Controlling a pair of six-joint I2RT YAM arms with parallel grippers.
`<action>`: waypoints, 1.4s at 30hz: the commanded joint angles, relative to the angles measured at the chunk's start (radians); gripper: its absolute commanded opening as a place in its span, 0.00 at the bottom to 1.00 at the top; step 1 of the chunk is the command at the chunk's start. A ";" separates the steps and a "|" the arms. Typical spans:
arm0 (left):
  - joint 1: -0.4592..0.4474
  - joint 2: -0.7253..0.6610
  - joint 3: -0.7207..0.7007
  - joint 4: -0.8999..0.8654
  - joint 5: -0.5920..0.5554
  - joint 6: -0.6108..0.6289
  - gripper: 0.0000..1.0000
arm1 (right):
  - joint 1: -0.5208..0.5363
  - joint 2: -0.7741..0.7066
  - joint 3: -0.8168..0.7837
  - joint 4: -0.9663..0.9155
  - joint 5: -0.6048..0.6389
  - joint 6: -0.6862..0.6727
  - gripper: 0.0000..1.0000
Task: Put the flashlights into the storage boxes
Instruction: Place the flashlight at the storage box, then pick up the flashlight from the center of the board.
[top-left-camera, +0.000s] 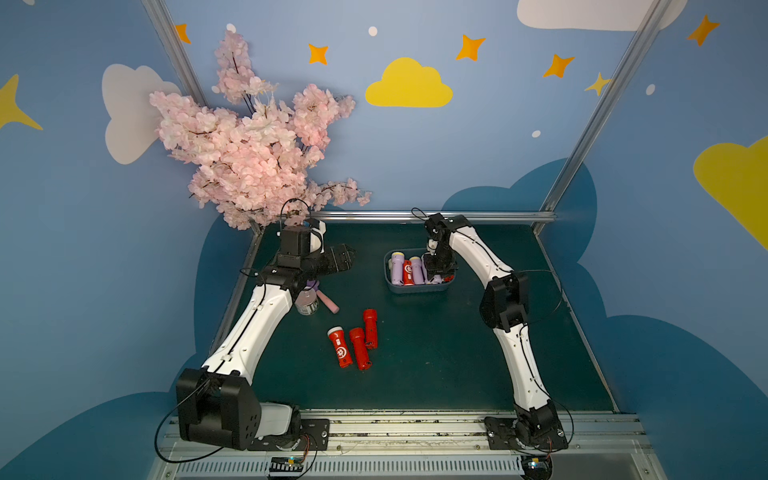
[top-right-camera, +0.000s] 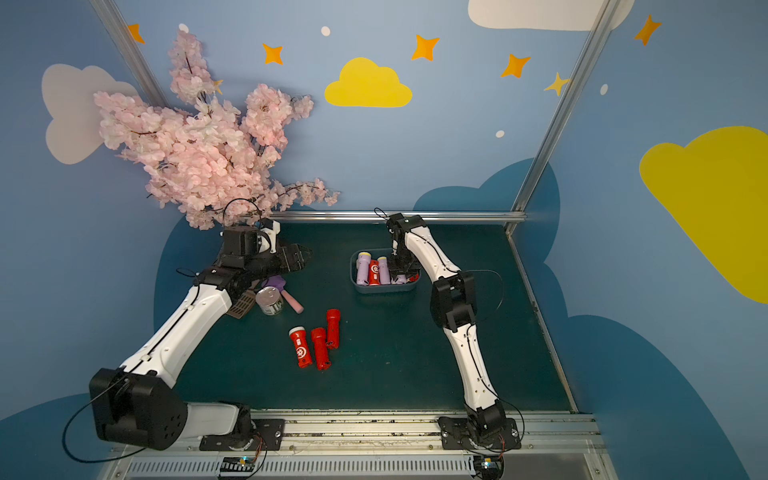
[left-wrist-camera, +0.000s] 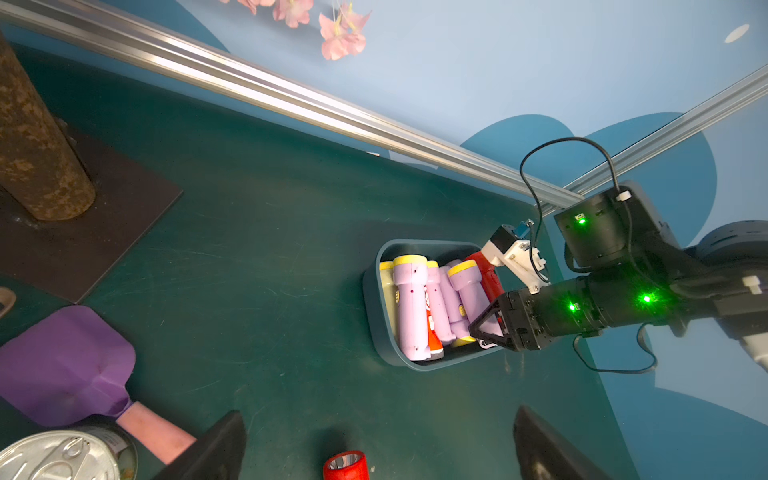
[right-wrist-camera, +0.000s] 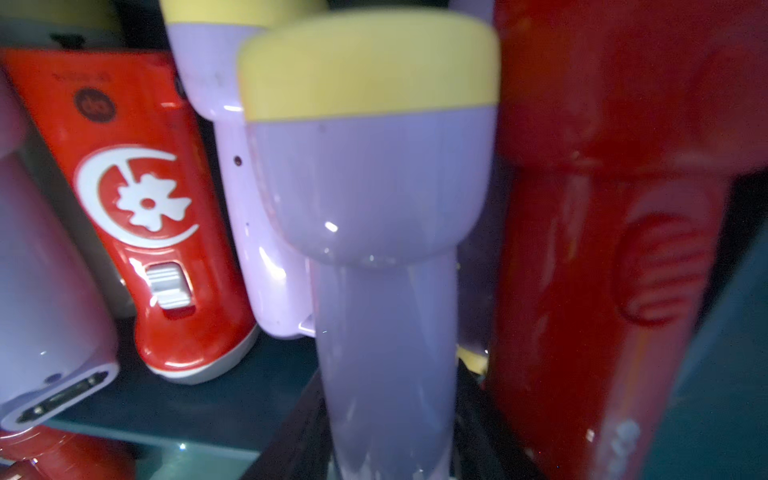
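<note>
Closest to me, the metal rail (top-left-camera: 395, 424) at 6 o'clock carries both arm bases, and beyond it spreads the green mat (top-left-camera: 457, 365). At about 8 o'clock from the mat's middle, three red flashlights (top-left-camera: 360, 348) lie loose side by side, close together, heads toward 12. Straight out at 12 o'clock sits the slate-blue storage box (top-left-camera: 415, 288). It is packed with flashlights laid crosswise, mostly lavender with yellow heads, and a red emblem flashlight (right-wrist-camera: 141, 208) lies among them. The right gripper (top-left-camera: 439, 273) is down inside the box at its 3 o'clock end, jaws clamped on either side of the handle of a lavender flashlight (right-wrist-camera: 386, 291). That one lies among the others, with a dark red flashlight (right-wrist-camera: 602, 249) right beside it. The left gripper (top-left-camera: 347, 254) hangs above the mat at about 10 o'clock, jaws spread wide with nothing between them. Under that arm, near 9 o'clock, stands a jar (top-left-camera: 306, 302) with a metal lid. Beside it lies a purple scoop (left-wrist-camera: 66, 365) with a pink handle (top-left-camera: 329, 302). A pink blossom tree (top-left-camera: 249, 145) fills the 11 o'clock corner.
</note>
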 joint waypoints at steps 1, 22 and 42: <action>0.004 0.005 0.018 0.004 0.016 0.013 0.99 | -0.007 -0.056 0.012 -0.015 -0.002 0.011 0.45; 0.004 -0.032 -0.012 0.009 0.016 -0.001 0.99 | 0.014 -0.161 -0.020 0.009 -0.016 0.005 0.45; -0.009 -0.270 -0.207 -0.094 -0.043 -0.087 0.99 | 0.249 -0.340 -0.308 0.075 -0.147 0.027 0.46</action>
